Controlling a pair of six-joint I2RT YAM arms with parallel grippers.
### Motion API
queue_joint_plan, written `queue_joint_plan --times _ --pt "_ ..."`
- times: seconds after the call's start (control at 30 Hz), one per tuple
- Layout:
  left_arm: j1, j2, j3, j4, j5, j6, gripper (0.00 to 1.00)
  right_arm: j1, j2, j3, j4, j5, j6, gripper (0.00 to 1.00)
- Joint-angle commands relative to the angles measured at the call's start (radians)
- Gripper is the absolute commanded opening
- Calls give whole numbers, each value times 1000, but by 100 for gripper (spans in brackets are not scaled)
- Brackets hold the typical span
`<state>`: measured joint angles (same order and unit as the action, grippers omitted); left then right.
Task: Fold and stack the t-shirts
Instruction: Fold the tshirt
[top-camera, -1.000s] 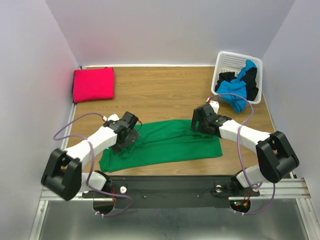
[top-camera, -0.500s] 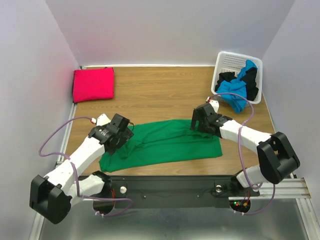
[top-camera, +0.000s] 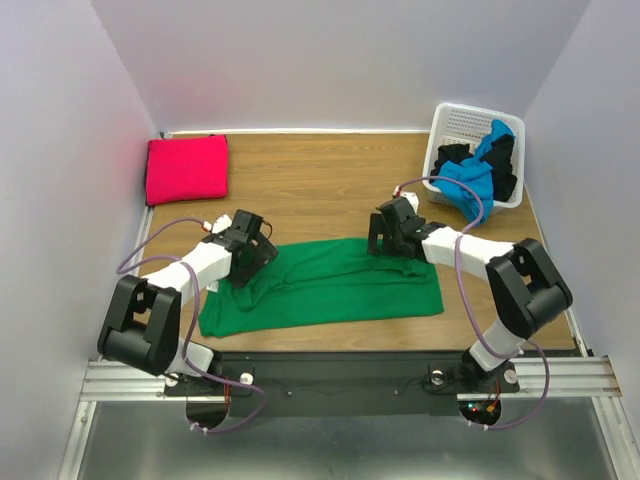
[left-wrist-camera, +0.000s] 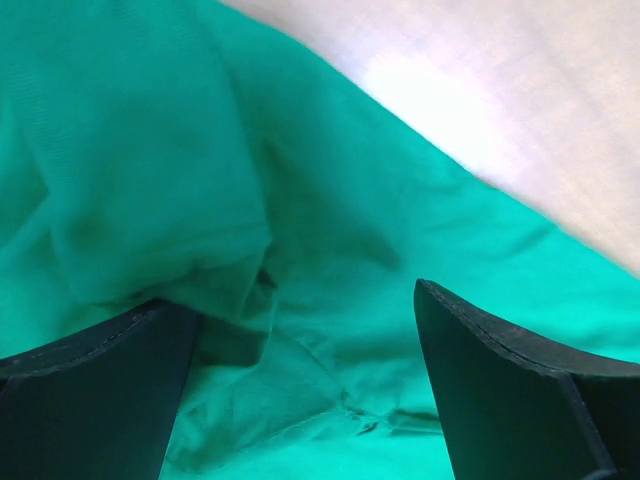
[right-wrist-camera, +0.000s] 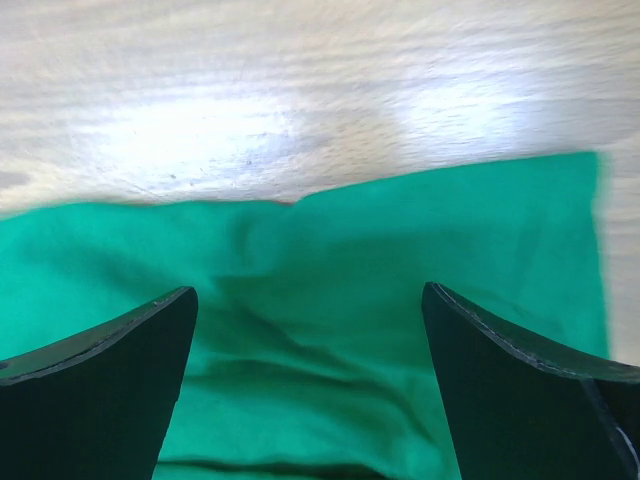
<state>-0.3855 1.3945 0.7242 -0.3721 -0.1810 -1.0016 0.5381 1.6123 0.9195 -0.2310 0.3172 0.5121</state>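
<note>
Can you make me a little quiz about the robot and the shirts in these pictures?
1. True or false: the left gripper and the right gripper are both open over the green t-shirt.
2. Where is the folded magenta-red t-shirt? A: at the far-left corner of the table. B: on top of the green t-shirt. C: held in a gripper.
3. Fill in: the blue t-shirt and the black t-shirt lie in the white ____.

Key: 1 true. 2 A. 3 basket.

We see the green t-shirt (top-camera: 330, 285) is soft, matt cloth. The surface (top-camera: 320, 190) is smooth, shiny wood. The basket (top-camera: 458, 122) is plastic.
</note>
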Motion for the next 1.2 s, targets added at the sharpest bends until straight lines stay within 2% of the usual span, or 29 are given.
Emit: queue_joint_plan --times 0.0,0.13,0.2,0.27,0.43,0.47,0.53,0.57,0.6,0.67,0.73,0.8,0.83,0.9,1.03,1.17 --pt "68 113 -6 117 40 72 99 10 26 -46 70 -69 -2 100" --pt "86 250 93 121 9 110 99 13 -38 -155 75 -109 81 100" --pt "88 358 199 118 8 127 98 22 -116 -247 76 -130 107 100" --pt "83 437 340 117 69 173 99 34 -207 -341 76 -168 157 100" --pt "25 742 726 79 78 259 98 134 -385 -493 78 -234 275 100" --pt "-4 853 906 24 89 286 99 182 -423 -525 84 -251 311 100" --pt "-32 975 1103 -36 92 325 98 241 -443 -542 94 -260 363 100" --pt "-58 1038 1314 -71 107 336 98 272 -446 -545 97 -254 379 100" --pt "-67 1160 1418 -129 120 353 99 339 -448 -542 104 -245 400 100" --pt "-79 1266 1669 -165 219 351 99 443 -421 -532 120 -213 449 100" --pt "-79 1339 1747 -150 268 319 99 509 -379 -509 139 -184 498 100" --pt "-82 1295 1675 -64 288 310 99 595 -342 -490 186 -181 516 100" --pt "-82 1272 1582 40 302 284 99 618 -298 -464 200 -184 520 100" --pt "-81 1246 1555 99 304 275 99 666 -243 -429 210 -181 525 100" --pt "-70 1299 1688 29 272 270 99 684 -173 -398 211 -168 546 100" --pt "-49 1298 1646 79 291 219 99 692 -192 -392 209 -165 534 100"
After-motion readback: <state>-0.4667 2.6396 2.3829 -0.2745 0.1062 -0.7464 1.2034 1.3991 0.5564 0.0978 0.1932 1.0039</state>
